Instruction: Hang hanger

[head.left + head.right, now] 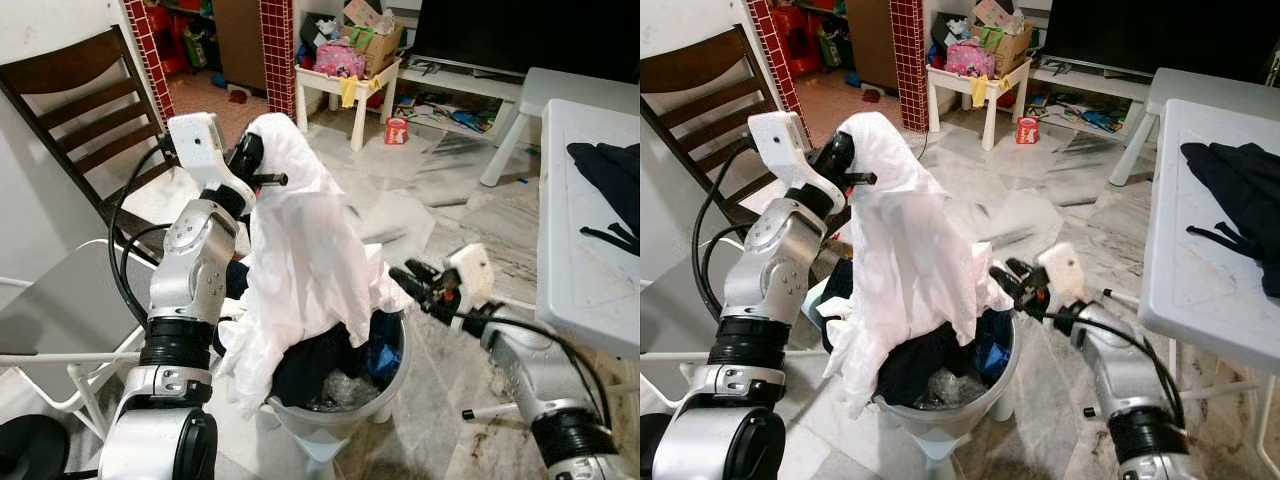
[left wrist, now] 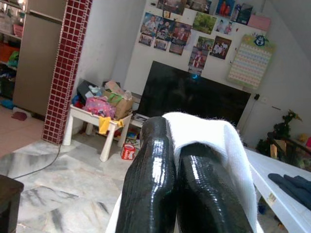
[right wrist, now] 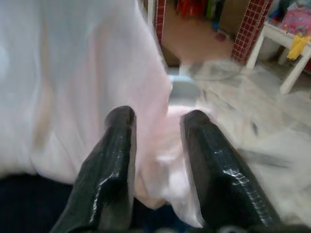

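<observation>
Left pincer [image 1: 262, 172] clenched on white shirt [image 1: 300, 260] above laundry basket [image 1: 385, 395], right pincer [image 1: 405, 278] released beside it, dark clothes [image 1: 610, 180] on white tabletop [image 1: 580, 270], brown chair [image 1: 80, 90] behind.

**Left arm raised, right arm reaching low**

Our silver left arm bends sharply upward, its wrist high, and the left gripper [image 2: 177, 160] presses its two long black fingers [image 2: 148, 184] tight together on white fabric. Our silver right arm stretches forward and low; the right gripper [image 3: 158, 141] holds its black fingers [image 3: 109, 160] parted, pale cloth lying beyond them.
</observation>
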